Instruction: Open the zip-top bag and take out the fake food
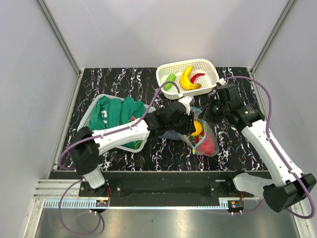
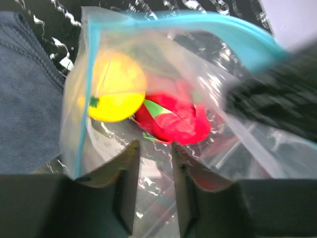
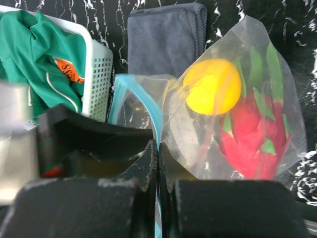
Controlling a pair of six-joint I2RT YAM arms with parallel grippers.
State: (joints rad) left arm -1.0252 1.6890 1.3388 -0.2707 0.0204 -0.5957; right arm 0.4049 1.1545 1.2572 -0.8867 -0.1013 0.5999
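Zip-top bag held at its mouth, two pieces of fake food inside, the taking-out step in hand.

At the left, a white basket [image 1: 92, 112] with green clothing [image 1: 119, 111] stands on the bench [image 1: 124, 79]. The left end effector [image 2: 152, 146] is at the mouth of the zip-top bag [image 1: 208, 143], its fingers a little apart and holding nothing. A dark cloth [image 2: 25, 89] lies just beside the bag. Inside the bag are a yellow fruit [image 2: 115, 91] and a red fruit [image 2: 173, 121], touching each other. The right end effector [image 3: 157, 148] is closed on the blue zip strip [image 3: 148, 106] and keeps that edge up. A banana [image 1: 186, 78] lies in the far basket [image 1: 166, 74]. I judge that the next move calls for the left fingers to open wider, go deeper and close on one fruit, while the right side holds firm.
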